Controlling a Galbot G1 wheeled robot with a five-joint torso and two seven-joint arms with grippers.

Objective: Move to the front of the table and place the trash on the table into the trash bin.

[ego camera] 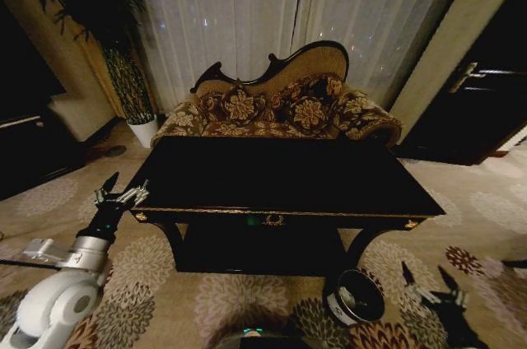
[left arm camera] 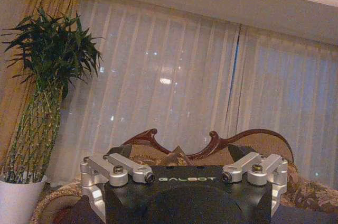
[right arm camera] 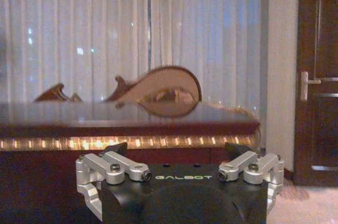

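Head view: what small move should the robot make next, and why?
Probably raise the right arm beside the table's right front corner and keep the left arm still: the table top looks bare, and the left tool by its corner and the right tool near the trash bin are open, holding nothing.

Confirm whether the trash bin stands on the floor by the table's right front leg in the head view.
Yes, the trash bin stands on the patterned carpet beside the right front leg of the table.

The brand word "GALBOT" is showing on the left gripper (left arm camera: 185,177) body and the right gripper (right arm camera: 179,175) body.
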